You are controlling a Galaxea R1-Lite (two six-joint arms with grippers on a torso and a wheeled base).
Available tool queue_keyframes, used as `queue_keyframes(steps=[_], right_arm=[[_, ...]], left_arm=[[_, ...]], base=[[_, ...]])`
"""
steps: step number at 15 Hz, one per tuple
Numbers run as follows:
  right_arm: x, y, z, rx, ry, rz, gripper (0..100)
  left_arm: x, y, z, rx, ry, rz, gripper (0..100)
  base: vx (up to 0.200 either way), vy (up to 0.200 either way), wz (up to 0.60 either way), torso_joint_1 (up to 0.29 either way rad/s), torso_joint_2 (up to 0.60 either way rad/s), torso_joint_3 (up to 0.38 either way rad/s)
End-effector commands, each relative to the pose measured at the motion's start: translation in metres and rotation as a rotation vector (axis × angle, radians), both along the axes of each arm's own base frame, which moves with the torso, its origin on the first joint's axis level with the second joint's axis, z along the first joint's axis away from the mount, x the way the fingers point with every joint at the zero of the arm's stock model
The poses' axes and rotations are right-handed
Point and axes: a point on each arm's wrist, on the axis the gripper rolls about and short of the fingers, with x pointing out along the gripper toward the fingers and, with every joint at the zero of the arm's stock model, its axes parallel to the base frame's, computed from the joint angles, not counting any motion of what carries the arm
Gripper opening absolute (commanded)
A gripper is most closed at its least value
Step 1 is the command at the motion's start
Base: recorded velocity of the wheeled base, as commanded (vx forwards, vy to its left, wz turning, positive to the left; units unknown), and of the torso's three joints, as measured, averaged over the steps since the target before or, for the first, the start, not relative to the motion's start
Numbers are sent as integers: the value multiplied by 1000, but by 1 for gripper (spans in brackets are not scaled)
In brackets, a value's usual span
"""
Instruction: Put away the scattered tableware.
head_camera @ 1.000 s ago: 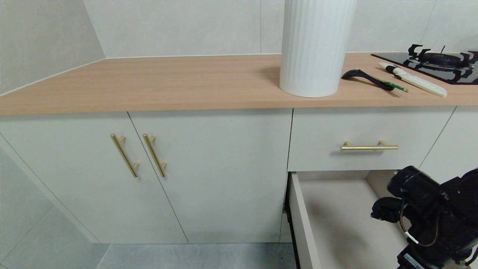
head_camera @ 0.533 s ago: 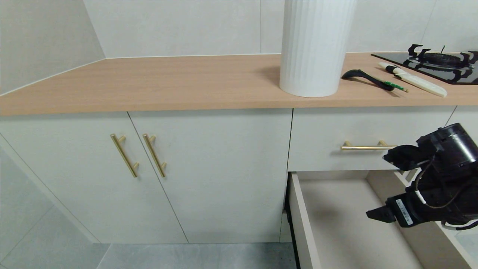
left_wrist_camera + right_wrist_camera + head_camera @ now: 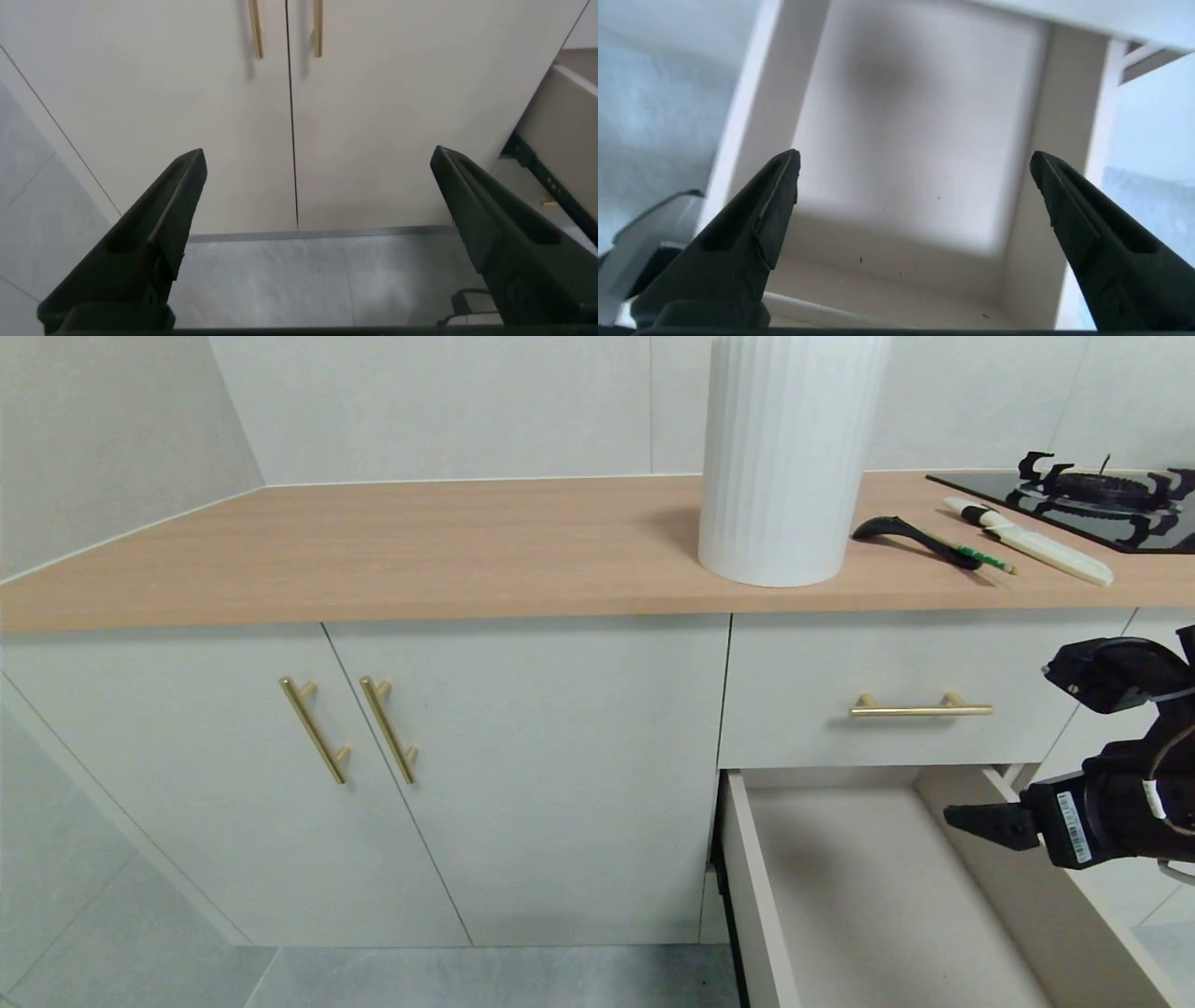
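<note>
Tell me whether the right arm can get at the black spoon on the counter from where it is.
Probably yes. The right hand is open and empty above the pulled-out drawer, and the black spoon lies uncovered on the countertop higher up.

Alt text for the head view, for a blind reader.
A lower drawer stands pulled open under a wooden counter, the open right gripper above it. On the counter, a black spoon, chopsticks and a knife lie beside a white ribbed container.

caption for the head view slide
Right end effector open above the pulled-out drawer; spoon and knife on the counter.
</note>
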Motion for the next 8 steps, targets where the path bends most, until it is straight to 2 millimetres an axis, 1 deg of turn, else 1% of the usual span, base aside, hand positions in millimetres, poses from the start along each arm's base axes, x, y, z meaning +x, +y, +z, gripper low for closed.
queue_keyframes(steps=[1,2,3,5,7,8], right_arm=[[-5,-2,4,7,-22,0,100],[-6,-2,6,10,-30,0,100],[-5,-2,9,12,-41,1,100],[1,0,20,29,-82,0,100],[10,-3,34,48,-124,-20,100],[13,-2,36,49,-132,-19,100]], left_arm=[[0,0,0,0,0,0,100],[0,0,0,0,0,0,100],[0,0,0,0,0,0,100],[0,0,0,0,0,0,100],[0,0,0,0,0,0,100],[0,0,0,0,0,0,100]], base=[[0,0,0,85,-325,-237],[0,0,0,17,-139,-271],[0,0,0,124,-315,-305],[0,0,0,176,-552,-298],[0,0,0,156,-503,-290],[0,0,0,178,-471,-295]])
